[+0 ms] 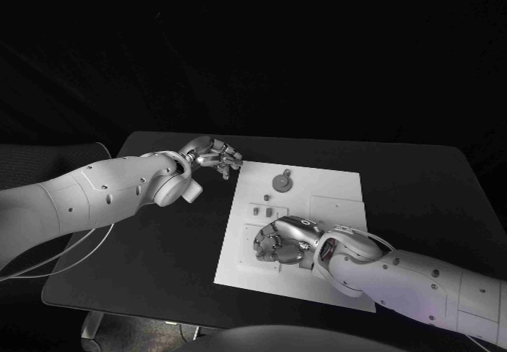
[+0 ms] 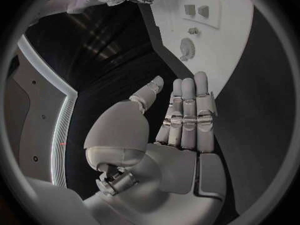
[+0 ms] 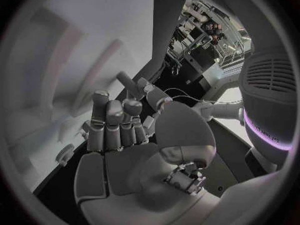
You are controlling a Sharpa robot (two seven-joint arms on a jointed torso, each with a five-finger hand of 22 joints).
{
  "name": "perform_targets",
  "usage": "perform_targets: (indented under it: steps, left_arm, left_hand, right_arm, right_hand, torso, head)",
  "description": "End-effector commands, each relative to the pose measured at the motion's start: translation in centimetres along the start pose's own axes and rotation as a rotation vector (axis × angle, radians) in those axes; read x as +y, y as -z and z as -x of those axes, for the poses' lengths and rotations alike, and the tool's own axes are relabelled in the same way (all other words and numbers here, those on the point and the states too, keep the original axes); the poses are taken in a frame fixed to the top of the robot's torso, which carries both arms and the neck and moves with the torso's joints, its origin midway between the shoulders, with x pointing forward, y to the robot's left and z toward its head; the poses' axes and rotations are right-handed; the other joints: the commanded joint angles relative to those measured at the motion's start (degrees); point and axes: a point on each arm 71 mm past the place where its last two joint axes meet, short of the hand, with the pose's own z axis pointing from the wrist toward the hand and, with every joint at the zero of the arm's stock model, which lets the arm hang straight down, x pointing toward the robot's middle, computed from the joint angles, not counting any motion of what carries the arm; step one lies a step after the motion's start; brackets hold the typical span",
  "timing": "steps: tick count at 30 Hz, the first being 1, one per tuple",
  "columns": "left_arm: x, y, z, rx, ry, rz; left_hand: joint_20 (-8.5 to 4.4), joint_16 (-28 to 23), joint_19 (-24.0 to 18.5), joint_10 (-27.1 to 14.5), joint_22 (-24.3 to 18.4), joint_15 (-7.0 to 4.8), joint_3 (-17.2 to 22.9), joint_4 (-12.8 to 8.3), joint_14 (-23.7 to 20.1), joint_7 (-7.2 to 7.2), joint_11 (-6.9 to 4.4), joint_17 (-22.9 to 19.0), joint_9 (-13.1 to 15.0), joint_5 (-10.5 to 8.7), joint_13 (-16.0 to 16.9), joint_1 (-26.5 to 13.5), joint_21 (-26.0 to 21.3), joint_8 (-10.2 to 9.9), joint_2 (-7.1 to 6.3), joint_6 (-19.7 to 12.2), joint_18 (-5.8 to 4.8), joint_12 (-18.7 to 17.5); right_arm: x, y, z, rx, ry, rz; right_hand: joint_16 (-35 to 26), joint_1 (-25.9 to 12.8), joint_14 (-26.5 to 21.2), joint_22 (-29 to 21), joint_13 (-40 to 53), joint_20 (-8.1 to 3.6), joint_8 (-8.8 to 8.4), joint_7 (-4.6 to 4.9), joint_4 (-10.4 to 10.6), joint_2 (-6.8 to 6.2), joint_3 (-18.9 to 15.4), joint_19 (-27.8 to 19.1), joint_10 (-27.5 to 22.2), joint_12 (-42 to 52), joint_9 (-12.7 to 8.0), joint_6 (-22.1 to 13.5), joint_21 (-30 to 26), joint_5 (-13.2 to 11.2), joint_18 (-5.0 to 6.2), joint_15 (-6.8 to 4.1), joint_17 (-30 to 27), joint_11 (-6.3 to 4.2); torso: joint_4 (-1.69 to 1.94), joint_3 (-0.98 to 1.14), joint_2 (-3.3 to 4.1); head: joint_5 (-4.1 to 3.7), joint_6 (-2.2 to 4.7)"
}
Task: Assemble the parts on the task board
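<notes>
You see no legible writing on the task board (image 1: pixel 317 192) or its parts. The board lies mid-tabletop (image 1: pixel 423 183), its long axis running from the near edge to the far edge, slightly skewed. A round grey part with a small tab (image 1: pixel 282 181) lies flat near the board's far-left corner, tab toward the far edge. Smaller parts (image 1: pixel 255 211) sit along the board's left side. Your left hand (image 1: pixel 215 156) hovers beside the far-left corner, fingers partly curled, holding nothing. Your right hand (image 1: pixel 283 242) rests over the board's near-left area, fingers curled; you cannot tell whether it grasps anything.
</notes>
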Motion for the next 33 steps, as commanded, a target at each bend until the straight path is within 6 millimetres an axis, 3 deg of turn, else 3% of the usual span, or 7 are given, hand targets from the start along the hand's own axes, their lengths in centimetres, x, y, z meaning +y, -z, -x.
perform_targets:
  steps: [1,14,33]
  left_arm:
    - [-0.17,-0.02,-0.10,0.008,0.003,-0.010]
    - [-0.12,0.03,-0.03,0.009,0.003,-0.008]
    - [-0.11,0.03,-0.01,0.008,0.003,-0.008]
  left_hand:
    - [-0.24,-0.40,0.11,0.36,0.06,0.37,-0.30,-0.05,0.21,0.14,0.14,0.07,-0.08,-0.17,0.06,0.59,-0.35,0.36,-0.01,0.01,0.62,-0.37]
    - [-0.24,-0.43,0.11,0.37,0.08,0.37,-0.30,-0.05,0.22,0.14,0.14,0.11,-0.09,-0.17,0.08,0.60,-0.38,0.37,-0.01,0.01,0.61,-0.40]
    - [-0.23,-0.50,0.12,0.38,0.11,0.38,-0.31,-0.03,0.23,0.14,0.14,0.18,-0.12,-0.17,0.12,0.60,-0.42,0.38,0.00,0.00,0.61,-0.45]
  right_arm:
    - [-0.62,0.41,-0.46,0.037,0.018,-0.029]
    - [-1.08,0.91,-0.21,0.022,0.031,-0.044]
    - [-0.54,0.75,-0.14,0.003,0.030,-0.022]
  right_hand:
    - [-0.02,0.17,-0.56,0.67,0.14,0.22,-0.05,1.88,0.04,-0.65,-0.06,-0.23,-0.38,-0.20,-0.01,1.88,-0.25,-0.46,0.81,-0.09,0.08,0.08]
    - [0.04,0.32,-0.69,0.70,0.29,0.24,-0.23,1.97,0.05,-1.29,-0.10,-0.33,-0.57,-0.14,-0.09,1.75,-0.24,-0.51,0.81,-0.03,0.14,0.16]
    - [0.13,0.78,-0.72,0.70,0.45,0.24,-0.24,1.96,0.08,-0.73,0.34,-0.28,-0.63,-0.05,-0.10,1.95,-0.18,-0.41,0.81,-0.01,0.19,0.16]
  torso:
    - [-0.02,0.02,0.00]
    - [-0.02,0.00,0.00]
    - [0.01,-0.01,0.00]
  head:
    - [0.03,-0.02]
    - [0.02,0.02]
    - [-0.07,0.14]
